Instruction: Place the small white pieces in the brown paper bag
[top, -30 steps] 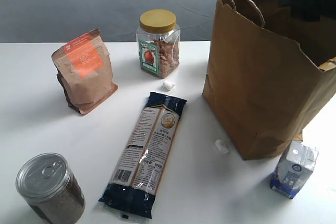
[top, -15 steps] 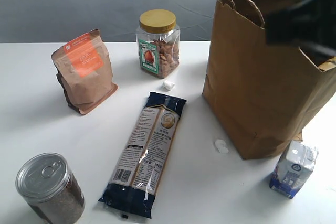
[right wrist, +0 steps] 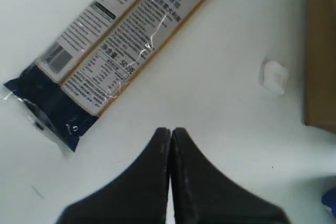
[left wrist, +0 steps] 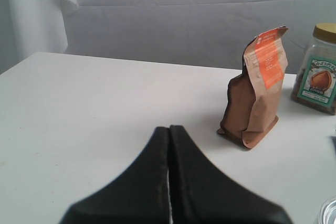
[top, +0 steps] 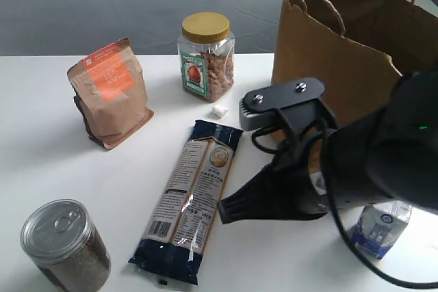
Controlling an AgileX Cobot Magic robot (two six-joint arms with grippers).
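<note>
The tall brown paper bag [top: 356,39] stands open at the right, its wall edging the right wrist view [right wrist: 321,51]. One small white piece [top: 219,110] lies in front of the nut jar. Another white piece [right wrist: 275,76] lies close to the bag's foot; the arm hides it in the exterior view. A third piece is not in sight. My right gripper [right wrist: 171,129] is shut and empty above bare table between the pasta packet and that piece, its tip [top: 224,210] pointing left. My left gripper [left wrist: 169,128] is shut and empty over the table, far from the pieces.
A long dark pasta packet [top: 191,200] lies mid-table. The yellow-lidded nut jar [top: 206,56] stands at the back and the brown pouch with orange label [top: 109,94] at left. A tin can [top: 65,244] sits at the front left, a blue-and-white carton [top: 383,227] at the front right.
The right arm has swung from above the bag's mouth down and forward over the table. It now covers the bag's lower front and the white piece beside it.
</note>
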